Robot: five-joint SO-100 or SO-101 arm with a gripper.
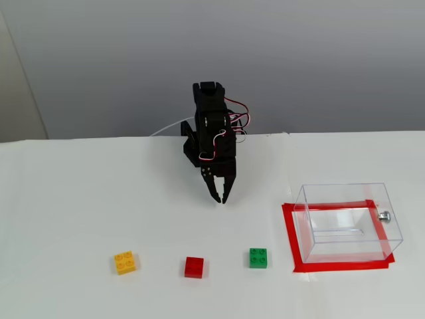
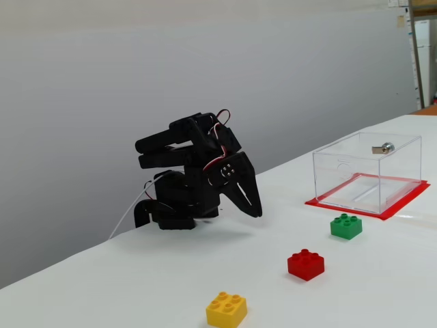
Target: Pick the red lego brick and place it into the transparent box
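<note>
Plainly, the pincer was empty and touching nothing, its two black fingers drawn nearly together at the tips, with at most a thin gap between them. It hung pointing down at the white tabletop, close in front of the folded arm, as a fixed view from the side also showed.

By my judgement the task stood at its very beginning: the reach had just started. The red lego brick sat flat on the tabletop, studs up, nearer the camera than the pincer and a little to its left in the frontal fixed view. It lay between a yellow brick and a green brick, well apart from both.

The next move would call for spreading the fingers, swinging out over the red one and coming down around it squarely, clear of its neighbours.

The transparent box stood empty at the right, inside a frame of red tape.
</note>
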